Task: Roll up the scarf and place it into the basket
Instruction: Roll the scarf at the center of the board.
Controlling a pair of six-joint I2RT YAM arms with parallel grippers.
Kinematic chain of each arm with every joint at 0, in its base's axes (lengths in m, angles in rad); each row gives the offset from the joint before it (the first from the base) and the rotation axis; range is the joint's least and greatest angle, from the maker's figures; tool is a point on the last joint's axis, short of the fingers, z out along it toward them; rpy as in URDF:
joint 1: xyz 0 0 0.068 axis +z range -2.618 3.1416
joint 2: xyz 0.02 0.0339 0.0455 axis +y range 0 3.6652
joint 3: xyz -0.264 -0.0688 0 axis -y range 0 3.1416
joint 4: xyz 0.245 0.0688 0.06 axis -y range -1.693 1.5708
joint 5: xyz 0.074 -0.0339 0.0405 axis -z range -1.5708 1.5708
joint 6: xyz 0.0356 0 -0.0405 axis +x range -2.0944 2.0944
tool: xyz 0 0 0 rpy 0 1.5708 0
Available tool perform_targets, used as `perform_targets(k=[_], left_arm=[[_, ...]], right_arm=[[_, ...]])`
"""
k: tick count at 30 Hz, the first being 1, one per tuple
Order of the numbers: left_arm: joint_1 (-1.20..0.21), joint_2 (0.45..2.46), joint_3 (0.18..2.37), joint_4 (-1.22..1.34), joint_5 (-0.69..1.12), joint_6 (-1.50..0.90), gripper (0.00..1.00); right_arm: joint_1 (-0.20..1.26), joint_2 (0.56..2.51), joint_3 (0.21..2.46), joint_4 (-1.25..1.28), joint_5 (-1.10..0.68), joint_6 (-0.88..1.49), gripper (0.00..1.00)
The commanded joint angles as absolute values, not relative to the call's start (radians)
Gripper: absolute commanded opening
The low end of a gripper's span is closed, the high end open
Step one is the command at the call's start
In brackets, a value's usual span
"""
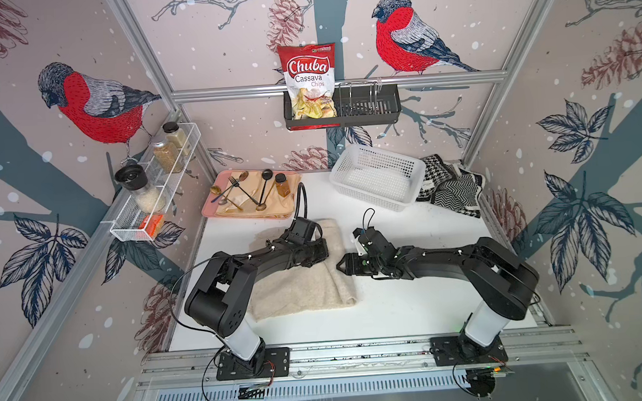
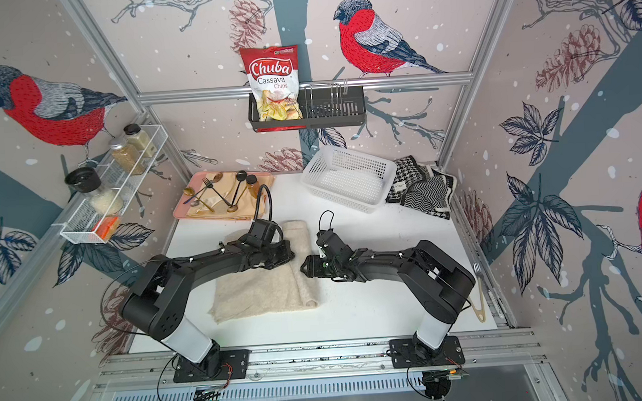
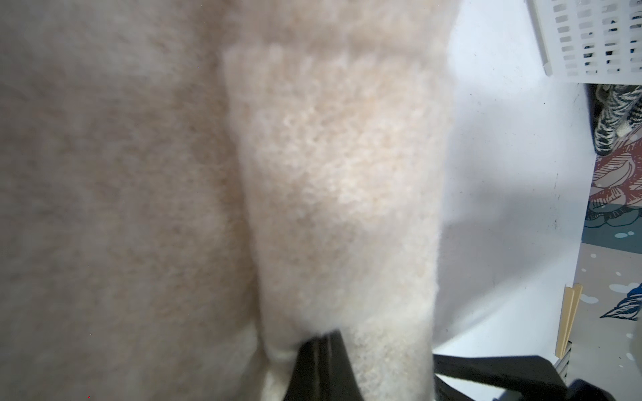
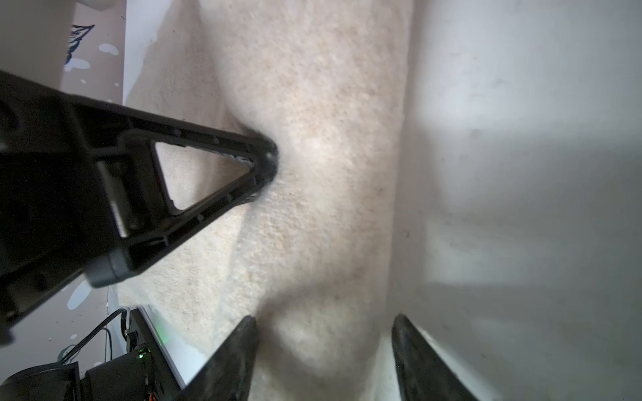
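- The tabletop [image 1: 411, 302] is bare from 3 to 5 o'clock of the scarf but for a fork at the right edge, so the way to the basket looks free.
- The scarf [image 1: 301, 289], cream and fluffy, lies flat at left-centre, with its 3 o'clock edge rolled. It looks light, soft and limp, so I would grasp the roll itself.
- The basket [image 1: 364, 198] stands empty at 1 o'clock, well apart.
- The right gripper [image 4: 326, 347] is spread astride the roll.
- The left gripper [image 4: 269, 161] is pressed together, with its tip in the crease beside the roll.
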State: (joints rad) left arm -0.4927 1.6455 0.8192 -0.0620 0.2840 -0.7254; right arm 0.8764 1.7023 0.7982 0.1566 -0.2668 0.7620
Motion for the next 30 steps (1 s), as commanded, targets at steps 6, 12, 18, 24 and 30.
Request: perform_targets(k=[6, 12, 18, 24, 30], left_arm=[[-0.479, 1.640, 0.794, -0.022, 0.286, -0.693, 0.00], [-0.486, 1.637, 0.798, 0.037, 0.376, -0.691, 0.00], [-0.584, 1.696, 0.869, 0.136, 0.493, -0.717, 0.00], [-0.635, 1.716, 0.904, 0.271, 0.556, -0.817, 0.00], [-0.634, 1.715, 0.927, 0.179, 0.511, -0.767, 0.00]], right_arm=[[0.902, 1.772, 0.806, 0.202, -0.294, 0.791, 0.27], [0.858, 1.693, 0.737, 0.100, -0.199, 0.804, 0.00], [0.784, 1.593, 0.712, -0.144, -0.021, 0.749, 0.00], [0.779, 1.514, 0.754, -0.274, 0.086, 0.728, 0.00], [0.825, 1.530, 0.831, -0.336, 0.166, 0.722, 0.00]])
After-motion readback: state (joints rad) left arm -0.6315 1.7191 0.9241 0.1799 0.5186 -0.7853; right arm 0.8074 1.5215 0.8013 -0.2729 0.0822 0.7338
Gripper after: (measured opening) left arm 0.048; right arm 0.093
